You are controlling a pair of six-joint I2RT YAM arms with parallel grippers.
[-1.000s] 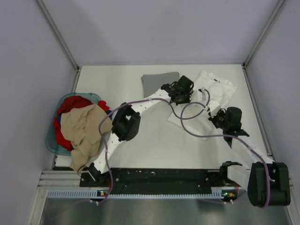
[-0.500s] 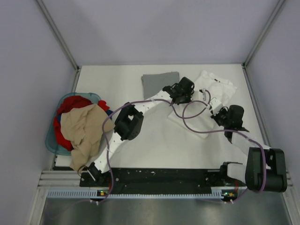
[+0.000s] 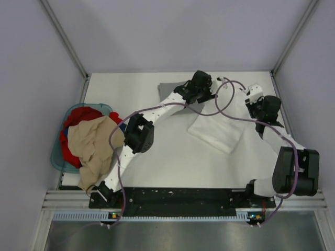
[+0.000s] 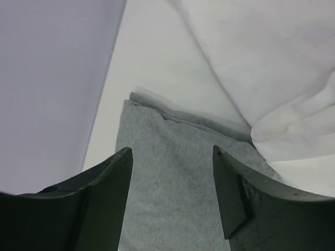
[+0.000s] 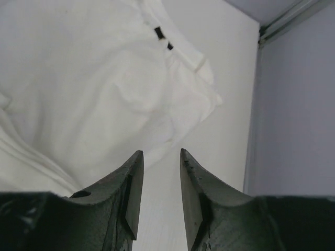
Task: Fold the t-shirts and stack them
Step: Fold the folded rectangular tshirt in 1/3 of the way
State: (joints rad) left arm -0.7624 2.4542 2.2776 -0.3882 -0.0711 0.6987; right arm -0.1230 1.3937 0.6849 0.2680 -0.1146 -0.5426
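The white t-shirt [image 3: 217, 129] lies folded in a rumpled slab right of centre, its upper part [image 5: 94, 89] bunched toward the back right. The plain grey t-shirt [image 3: 170, 93] lies folded flat at the back centre. My left gripper [image 3: 194, 86] hovers over the grey tee's right edge. In the left wrist view it [image 4: 172, 151] is open, with only grey cloth [image 4: 172, 178] below and the white tee [image 4: 261, 63] beside it. My right gripper [image 3: 256, 97] is at the white tee's back right edge. It [image 5: 160, 152] is open, with bare table between the fingers.
A teal basket [image 3: 58, 154] at the left edge holds red cloth [image 3: 78, 116] and a tan garment [image 3: 94, 144] spilling over its rim. Side walls and the back wall [image 3: 172, 36] close in the table. Purple cables [image 3: 220, 107] loop over the white tee.
Both arms have swung toward the back wall. Both grippers, shut a second ago, have opened and let go of the white t-shirt, which now lies folded over.
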